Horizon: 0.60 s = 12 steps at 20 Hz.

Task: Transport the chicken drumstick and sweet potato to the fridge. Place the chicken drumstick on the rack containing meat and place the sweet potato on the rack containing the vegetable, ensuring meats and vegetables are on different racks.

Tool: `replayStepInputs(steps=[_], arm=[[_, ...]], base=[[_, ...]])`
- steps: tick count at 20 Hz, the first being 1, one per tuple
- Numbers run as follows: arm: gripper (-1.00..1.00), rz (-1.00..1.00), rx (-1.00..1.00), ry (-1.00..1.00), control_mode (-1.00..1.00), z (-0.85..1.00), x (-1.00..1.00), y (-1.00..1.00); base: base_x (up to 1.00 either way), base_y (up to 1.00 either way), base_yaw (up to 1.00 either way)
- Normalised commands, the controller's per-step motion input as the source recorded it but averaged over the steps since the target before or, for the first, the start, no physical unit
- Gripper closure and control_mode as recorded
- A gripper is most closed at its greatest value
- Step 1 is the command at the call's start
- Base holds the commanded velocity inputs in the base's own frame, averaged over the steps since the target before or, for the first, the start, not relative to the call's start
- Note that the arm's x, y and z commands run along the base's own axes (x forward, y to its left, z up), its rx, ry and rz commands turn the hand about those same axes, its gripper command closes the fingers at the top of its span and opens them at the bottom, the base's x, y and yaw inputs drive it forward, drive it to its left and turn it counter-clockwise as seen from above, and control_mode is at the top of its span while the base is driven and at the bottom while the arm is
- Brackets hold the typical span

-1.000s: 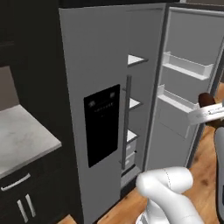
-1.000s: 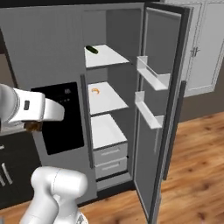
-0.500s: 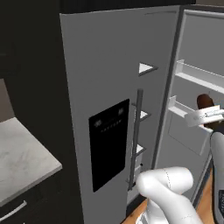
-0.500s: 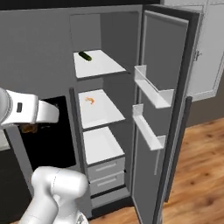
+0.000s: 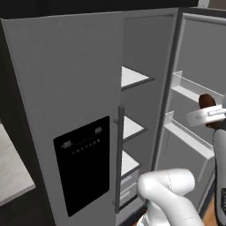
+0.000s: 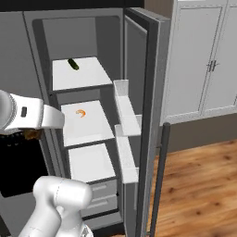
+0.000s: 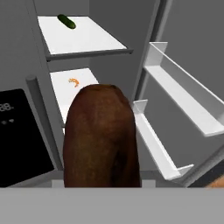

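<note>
base has rolled closer since the earlier frames; fridge (image 5: 88, 110) looms larger. left base view: sweet potato (image 5: 206, 102) sticks up at the wrist, level with the door bins, held high probably to clear them. right base view: green vegetable (image 6: 73, 64) on the top rack (image 6: 88, 76), orange piece (image 6: 81, 113) on the middle one, so top rack looks the target. hand view: gripper (image 7: 103, 183) pinches the sweet potato, which hides the fingers

Two base cameras flanking the arm, hand camera closer, all sharing the open fridge (image 6: 139, 55) shelves (image 7: 83, 37).
</note>
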Motion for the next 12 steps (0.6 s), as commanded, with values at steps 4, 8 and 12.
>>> replayStepInputs(steps=[4,8,12], arm=[[1.00,0.00,0.00,0.00,1.00,0.00,0.00,0.00],[1.00,0.00,0.00,0.00,1.00,0.00,0.00,0.00],[1.00,0.00,0.00,0.00,1.00,0.00,0.00,0.00]], base=[[0.24,0.12,0.16],[0.38,0.08,0.08],[0.94,0.02,0.02]])
